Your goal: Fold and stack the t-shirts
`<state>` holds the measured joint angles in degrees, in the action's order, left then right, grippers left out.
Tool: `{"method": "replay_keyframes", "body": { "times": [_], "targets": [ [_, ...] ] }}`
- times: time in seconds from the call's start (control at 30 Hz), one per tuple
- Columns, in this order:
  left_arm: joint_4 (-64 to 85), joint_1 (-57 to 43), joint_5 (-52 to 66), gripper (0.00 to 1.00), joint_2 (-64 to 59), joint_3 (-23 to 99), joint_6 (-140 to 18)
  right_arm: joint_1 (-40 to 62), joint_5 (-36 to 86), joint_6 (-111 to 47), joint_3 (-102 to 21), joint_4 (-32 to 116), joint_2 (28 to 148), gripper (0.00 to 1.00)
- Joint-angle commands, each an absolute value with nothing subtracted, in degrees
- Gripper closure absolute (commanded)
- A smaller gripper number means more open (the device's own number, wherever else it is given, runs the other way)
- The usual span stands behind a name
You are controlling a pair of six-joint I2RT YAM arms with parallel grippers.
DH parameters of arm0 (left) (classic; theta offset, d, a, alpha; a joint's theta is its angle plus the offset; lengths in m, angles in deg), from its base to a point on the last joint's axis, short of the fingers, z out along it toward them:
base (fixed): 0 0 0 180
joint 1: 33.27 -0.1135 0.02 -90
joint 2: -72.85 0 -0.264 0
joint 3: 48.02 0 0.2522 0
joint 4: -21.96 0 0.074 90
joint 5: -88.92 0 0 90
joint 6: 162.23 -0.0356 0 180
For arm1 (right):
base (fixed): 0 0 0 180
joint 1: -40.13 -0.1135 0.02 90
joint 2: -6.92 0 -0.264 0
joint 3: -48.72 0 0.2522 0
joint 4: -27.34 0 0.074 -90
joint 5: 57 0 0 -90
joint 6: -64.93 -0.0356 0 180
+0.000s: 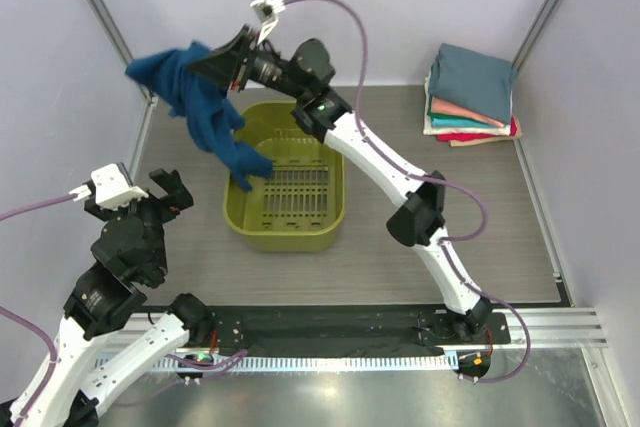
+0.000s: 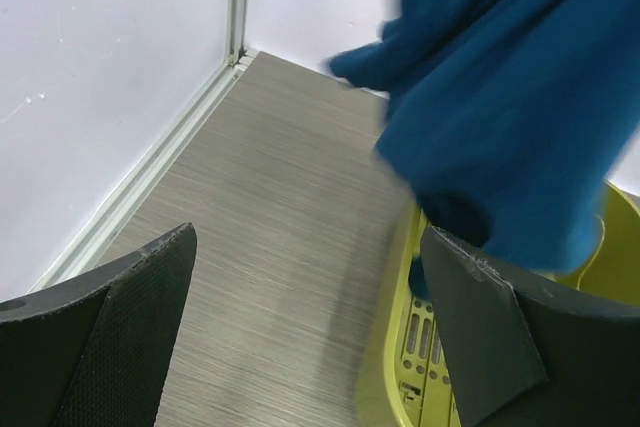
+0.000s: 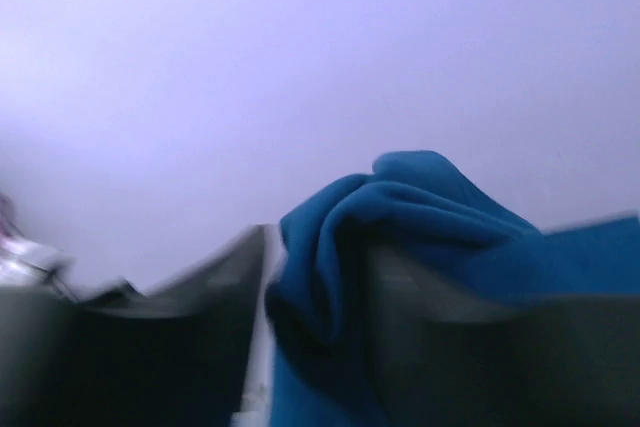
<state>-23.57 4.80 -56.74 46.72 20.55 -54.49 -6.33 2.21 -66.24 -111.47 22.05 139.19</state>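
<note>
My right gripper (image 1: pixel 197 65) is shut on the dark blue t-shirt (image 1: pixel 205 107) and holds it high at the back left. The shirt hangs down with its lower end above the basket's left rim. In the right wrist view the blue cloth (image 3: pixel 400 217) is bunched between the fingers. In the left wrist view the shirt (image 2: pixel 510 97) hangs at the upper right. My left gripper (image 1: pixel 165 192) is open and empty, left of the basket and below the hanging shirt. A stack of folded t-shirts (image 1: pixel 472 97), slate-teal on top with coral, white and red under it, lies at the back right.
The olive-green plastic basket (image 1: pixel 290 232) stands in the middle of the table; its rim shows in the left wrist view (image 2: pixel 400 317). White walls close the left, back and right sides. Bare grey table lies left of the basket (image 2: pixel 260 247).
</note>
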Motion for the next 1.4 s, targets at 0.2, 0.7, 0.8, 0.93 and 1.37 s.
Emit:
{"method": "replay_keyframes", "body": {
  "times": [0.2, 0.7, 0.8, 0.93, 1.37],
  "targets": [
    [-20.5, 3.7, -56.8, 0.06, 45.5, 20.1, -53.6, -5.7, 12.7, -47.7, -95.7, 44.7, 136.4, 0.0],
    [-23.0, 2.0, -57.0, 0.0, 39.0, 20.8, -50.1, 1.4, 39.8, -38.6, -65.2, 60.2, 107.0, 0.0],
    [-28.1, 1.0, -54.1, 0.0, 34.5, 24.3, -42.6, 2.1, 40.1, -40.4, -57.3, 61.6, 102.9, 0.0],
    [-33.4, -1.8, -46.5, 0.0, 26.8, 28.7, -36.7, 2.2, 39.7, -41.9, -50.8, 63.8, 100.9, 0.0],
    [-21.6, -33.0, -6.4, 0.0, 15.8, 12.0, -19.2, 2.7, 36.6, -42.7, -43.3, 65.8, 98.8, 0.11]
  ]
}}
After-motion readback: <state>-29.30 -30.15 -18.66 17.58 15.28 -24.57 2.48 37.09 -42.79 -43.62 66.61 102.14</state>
